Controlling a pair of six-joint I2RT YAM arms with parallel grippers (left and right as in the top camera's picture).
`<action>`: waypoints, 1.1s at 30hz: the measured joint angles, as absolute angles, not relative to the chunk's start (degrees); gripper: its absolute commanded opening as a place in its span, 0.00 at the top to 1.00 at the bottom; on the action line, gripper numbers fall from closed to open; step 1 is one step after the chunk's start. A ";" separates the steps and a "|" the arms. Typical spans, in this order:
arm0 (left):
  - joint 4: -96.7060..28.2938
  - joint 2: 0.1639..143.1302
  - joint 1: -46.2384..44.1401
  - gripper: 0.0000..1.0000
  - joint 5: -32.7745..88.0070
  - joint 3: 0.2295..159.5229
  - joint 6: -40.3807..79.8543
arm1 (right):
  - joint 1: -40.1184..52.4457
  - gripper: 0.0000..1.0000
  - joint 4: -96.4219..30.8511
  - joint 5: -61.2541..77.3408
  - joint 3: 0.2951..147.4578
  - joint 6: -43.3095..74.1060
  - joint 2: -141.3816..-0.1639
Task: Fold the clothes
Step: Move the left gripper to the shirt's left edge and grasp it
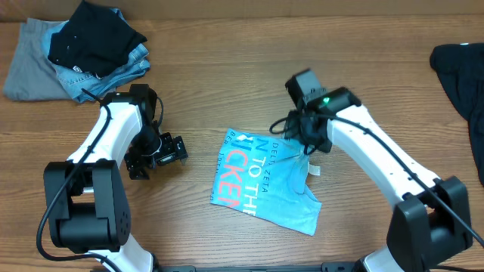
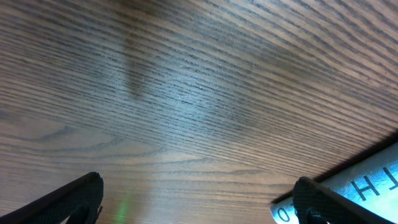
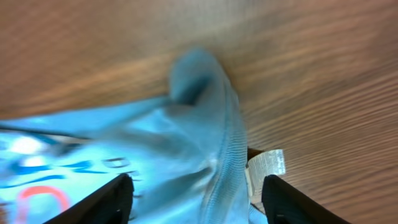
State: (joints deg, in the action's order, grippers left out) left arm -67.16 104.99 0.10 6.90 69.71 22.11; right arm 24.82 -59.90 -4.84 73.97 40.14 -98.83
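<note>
Overhead only, clothes pile (image 1: 83,47), right wrist only, T-shirt (image 3: 186,143) collar ribbing.

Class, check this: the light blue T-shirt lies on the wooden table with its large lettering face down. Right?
Not quite. The light blue T-shirt does lie on the wooden table, but its large lettering faces up; the overhead view shows it.

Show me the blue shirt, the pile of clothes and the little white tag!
blue shirt (image 1: 291,200): overhead view, plain part beside the lettering.
pile of clothes (image 1: 98,38): overhead view, black garment on top.
white tag (image 3: 268,164): right wrist view, middle of the tag.
</note>
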 measured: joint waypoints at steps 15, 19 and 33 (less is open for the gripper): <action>-67.31 104.99 0.10 0.00 6.92 69.69 22.11 | 24.67 0.31 -58.96 -3.38 60.51 41.52 -100.12; -67.44 104.99 0.10 0.00 6.92 69.69 22.11 | 24.67 0.32 -62.83 -5.28 60.73 42.68 -100.12; -59.57 104.99 -0.71 0.00 25.30 69.67 7.07 | 24.36 0.00 -76.90 -6.79 79.88 43.11 -86.08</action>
State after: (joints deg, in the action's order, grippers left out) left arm -59.57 104.99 -0.71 25.30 69.67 7.07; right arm 24.36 -76.90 -6.79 79.88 43.11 -86.08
